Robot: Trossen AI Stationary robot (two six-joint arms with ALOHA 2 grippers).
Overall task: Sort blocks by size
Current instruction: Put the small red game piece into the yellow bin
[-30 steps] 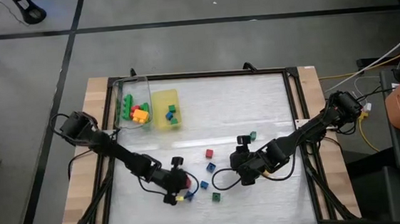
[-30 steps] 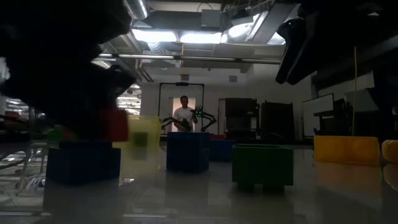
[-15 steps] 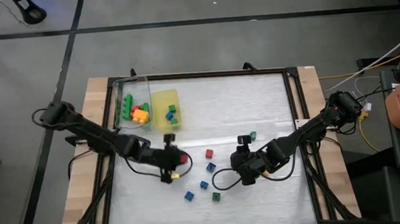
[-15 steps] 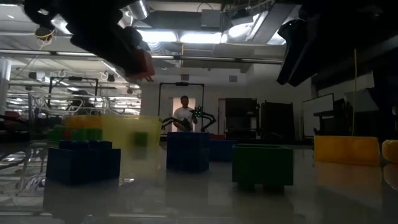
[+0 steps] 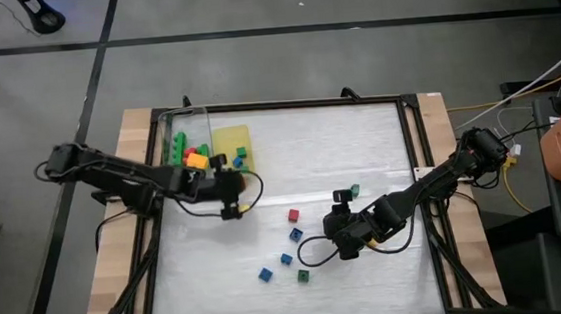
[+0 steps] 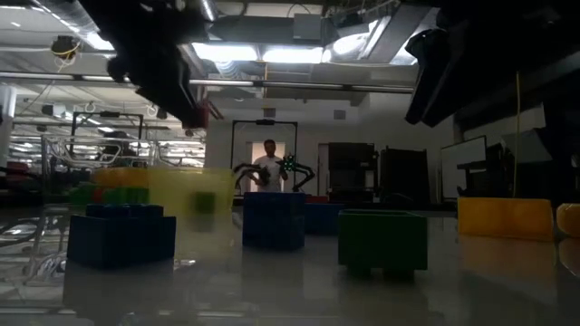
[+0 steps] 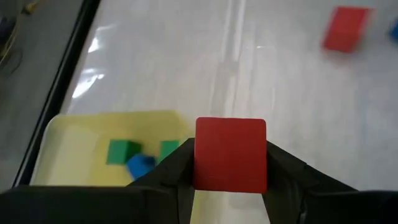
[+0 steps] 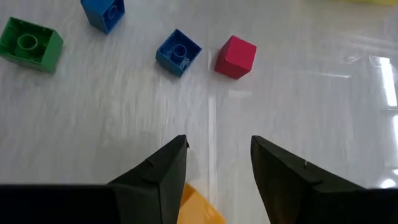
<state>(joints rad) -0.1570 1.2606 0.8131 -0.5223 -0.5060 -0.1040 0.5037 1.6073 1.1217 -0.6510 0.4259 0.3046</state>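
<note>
Now carried: one small red cube (image 7: 231, 155), clamped between the fingers of the left end effector (image 5: 231, 193), which has swung from the near middle of the desk (image 5: 360, 141) over half a second and hovers just beside the near edge of the yellow tray (image 5: 227, 139). Tray contents: two green cubes (image 7: 122, 151) and one blue (image 7: 140, 164). Adjacent clear container (image 5: 170, 126): longer green, red and orange bricks (image 5: 194, 160). Judgement: the small-cube pile is the destination, and release over the tray is the step pending. Right end effector (image 5: 341, 204): unmoved, low over the desk right of centre, fingers spread and gripping nothing, an orange piece (image 8: 198, 210) showing just beneath them. Loose stock remaining: red cube (image 5: 293, 215), three blue cubes (image 5: 296, 234), two green cubes (image 5: 303, 275).
</note>
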